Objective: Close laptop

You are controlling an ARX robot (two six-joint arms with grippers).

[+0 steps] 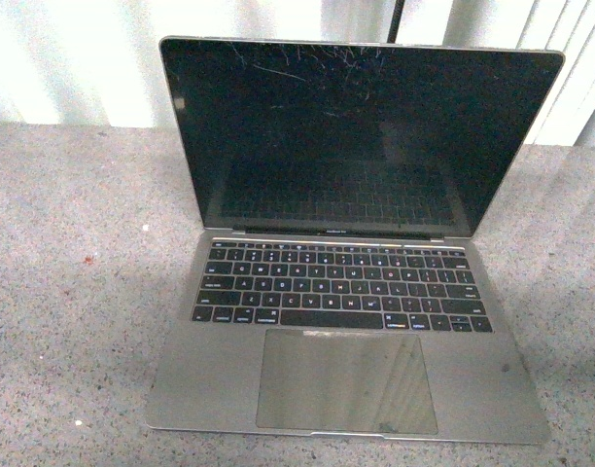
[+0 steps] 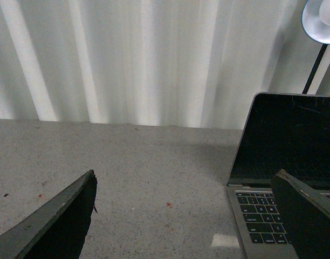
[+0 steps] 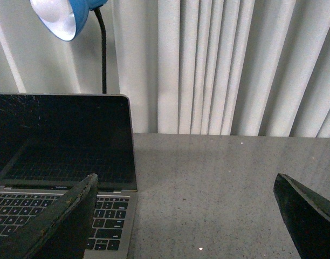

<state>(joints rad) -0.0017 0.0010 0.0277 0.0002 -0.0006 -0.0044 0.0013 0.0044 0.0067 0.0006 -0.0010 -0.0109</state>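
The grey laptop (image 1: 346, 292) stands open in the middle of the speckled grey table (image 1: 74, 321), its black screen cracked near the top edge, black keys and large trackpad facing me. Neither gripper shows in the front view. My left gripper (image 2: 186, 216) is open and empty, low over the table to the left of the laptop (image 2: 273, 178); one finger overlaps the keyboard's corner in that view. My right gripper (image 3: 186, 216) is open and empty, low over the table to the right of the laptop (image 3: 62, 156).
A blue desk lamp (image 3: 65, 16) on a black stalk stands behind the laptop, also in the left wrist view (image 2: 321, 21). A white pleated curtain (image 2: 143, 59) closes off the back of the table. Small red specks (image 1: 87, 259) dot the tabletop.
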